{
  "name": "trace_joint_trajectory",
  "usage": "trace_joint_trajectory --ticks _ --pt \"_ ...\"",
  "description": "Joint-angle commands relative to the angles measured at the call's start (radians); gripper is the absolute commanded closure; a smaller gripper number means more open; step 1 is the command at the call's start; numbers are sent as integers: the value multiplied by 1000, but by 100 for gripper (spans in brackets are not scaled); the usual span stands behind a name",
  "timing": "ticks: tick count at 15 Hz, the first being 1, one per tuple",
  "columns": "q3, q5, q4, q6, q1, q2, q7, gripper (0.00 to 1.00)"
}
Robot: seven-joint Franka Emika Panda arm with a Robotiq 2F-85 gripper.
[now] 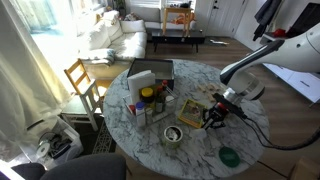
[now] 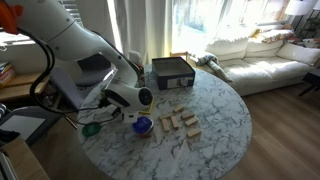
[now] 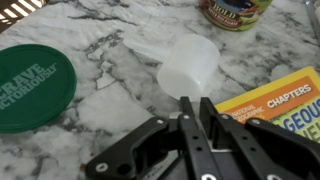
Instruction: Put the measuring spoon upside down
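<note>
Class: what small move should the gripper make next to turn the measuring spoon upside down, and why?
Probably open the gripper before lowering onto the measuring spoon. In the wrist view it is nearly shut and empty, its tips just short of the spoon, which lies free on the marble table.

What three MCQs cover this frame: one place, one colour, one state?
1. Green lid versus measuring spoon: A under it; B inside it; C beside it, apart.
2. Book cover: A red; B yellow; C black.
3. The gripper: A spread wide; B clamping the lid; C nearly closed by the spoon's rim.
Key: C, marble shows between them in the wrist view; B, the cover is yellow; C, the jaws almost meet there.
</note>
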Motion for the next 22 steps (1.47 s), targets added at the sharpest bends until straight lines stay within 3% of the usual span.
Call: trace_joint_trajectory --ticks 1,2,8,10,17,22 --pt "-10 15 15 -19 1 14 -14 58" --pt "-12 13 13 -17 2 12 -13 56" --pt "-5 68 -29 -8 -1 -16 -25 12" --pt "-5 92 -39 -13 0 -15 -13 1" --pt "-8 148 -55 -22 5 -4 -5 0" --pt "-9 166 -58 -49 8 -1 10 6"
